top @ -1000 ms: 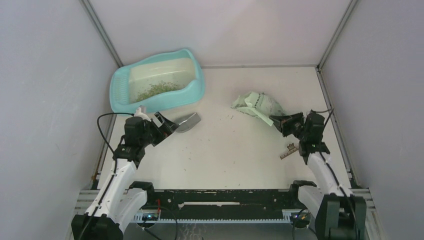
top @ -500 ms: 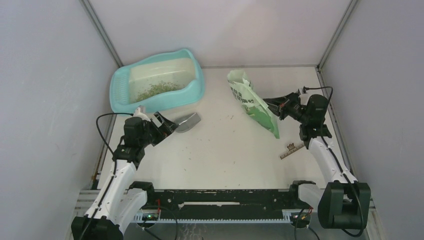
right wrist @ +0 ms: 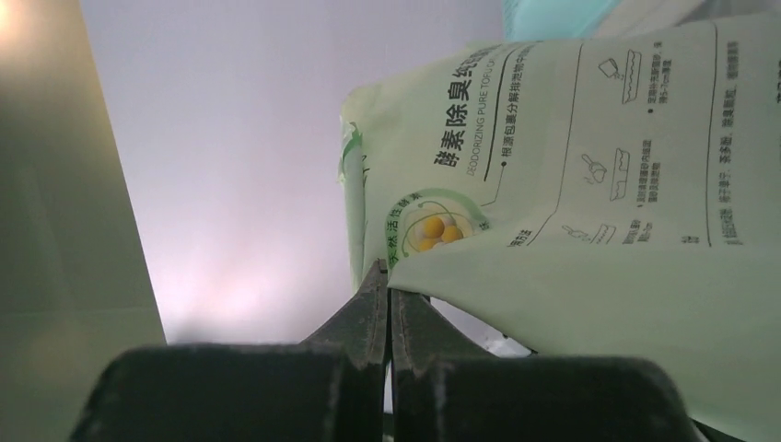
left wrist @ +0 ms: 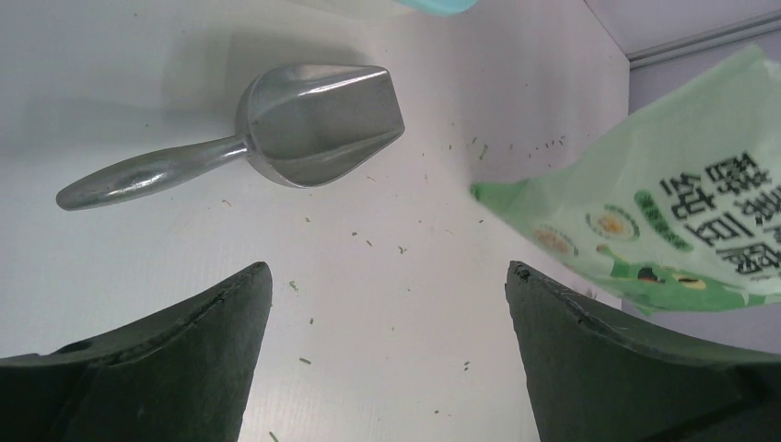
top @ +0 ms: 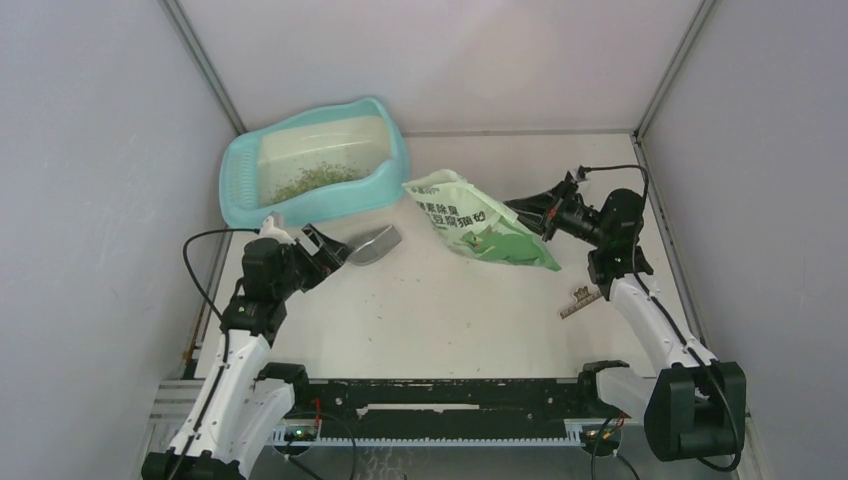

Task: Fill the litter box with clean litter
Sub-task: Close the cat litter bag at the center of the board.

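Observation:
The turquoise litter box (top: 238, 186) stands at the back left, with a thin patch of litter (top: 314, 180) on its cream floor. My right gripper (top: 516, 211) is shut on the edge of the green printed bag (top: 476, 226), which hangs lifted and tilted over the table's middle, its far end near the box's right corner. In the right wrist view the shut gripper (right wrist: 385, 276) pinches the bag (right wrist: 589, 175). My left gripper (top: 326, 246) is open and empty just short of the metal scoop (top: 376, 243); in its own view the gripper (left wrist: 387, 269) faces the scoop (left wrist: 308, 120).
Stray granules (left wrist: 402, 249) are scattered on the white table around the scoop. A small clip-like strip (top: 580, 301) lies by the right arm. Grey walls close in on both sides and at the back. The bag's corner (left wrist: 663, 221) shows in the left wrist view.
The right arm has raised the bag off the table and swung it left toward the litter box, the bag unfolding as it went. The left arm has barely shifted.

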Controlling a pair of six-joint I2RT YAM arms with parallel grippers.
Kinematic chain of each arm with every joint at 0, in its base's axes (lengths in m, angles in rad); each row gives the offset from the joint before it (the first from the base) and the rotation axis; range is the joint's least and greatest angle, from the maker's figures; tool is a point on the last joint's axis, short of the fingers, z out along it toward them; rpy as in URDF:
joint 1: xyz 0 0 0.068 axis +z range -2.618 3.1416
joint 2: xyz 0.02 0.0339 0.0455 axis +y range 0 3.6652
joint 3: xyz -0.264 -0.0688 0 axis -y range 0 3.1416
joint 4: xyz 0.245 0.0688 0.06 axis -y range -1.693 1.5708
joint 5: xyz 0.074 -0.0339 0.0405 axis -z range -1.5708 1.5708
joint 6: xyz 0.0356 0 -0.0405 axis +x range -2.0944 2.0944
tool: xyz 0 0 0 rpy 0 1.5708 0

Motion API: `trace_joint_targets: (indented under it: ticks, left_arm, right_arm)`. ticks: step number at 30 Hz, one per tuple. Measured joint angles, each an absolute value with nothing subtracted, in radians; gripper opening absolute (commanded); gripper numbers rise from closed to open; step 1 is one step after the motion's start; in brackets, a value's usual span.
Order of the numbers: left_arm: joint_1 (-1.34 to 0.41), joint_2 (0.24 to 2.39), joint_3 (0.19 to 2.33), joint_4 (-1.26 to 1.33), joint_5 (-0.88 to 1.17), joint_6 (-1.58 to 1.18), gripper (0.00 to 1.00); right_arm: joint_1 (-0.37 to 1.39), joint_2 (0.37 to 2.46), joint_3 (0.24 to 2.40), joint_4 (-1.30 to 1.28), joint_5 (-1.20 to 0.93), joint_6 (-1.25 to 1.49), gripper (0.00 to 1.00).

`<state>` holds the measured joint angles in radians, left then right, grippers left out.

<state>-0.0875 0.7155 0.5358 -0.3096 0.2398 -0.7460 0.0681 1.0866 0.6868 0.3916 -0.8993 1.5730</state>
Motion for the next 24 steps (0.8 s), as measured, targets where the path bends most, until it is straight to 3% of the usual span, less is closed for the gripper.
trace_joint_targets:
  ticks: [13,18,24]
  left_arm:
    - [-0.093,0.665,0.471,-0.254,0.271,-0.744,0.99]
    - [-0.2,0.619,0.402,-0.159,0.283,-0.743,0.98]
    - [-0.309,0.648,0.402,-0.077,0.266,-0.741,0.98]
  right_arm:
    - [0.006,1.002,0.575,0.421,-1.015,1.544,0.0]
    - [-0.08,0.993,0.507,0.423,-1.058,1.502,0.01]
    - [-0.141,0.96,0.488,0.282,-1.076,1.366,0.43]
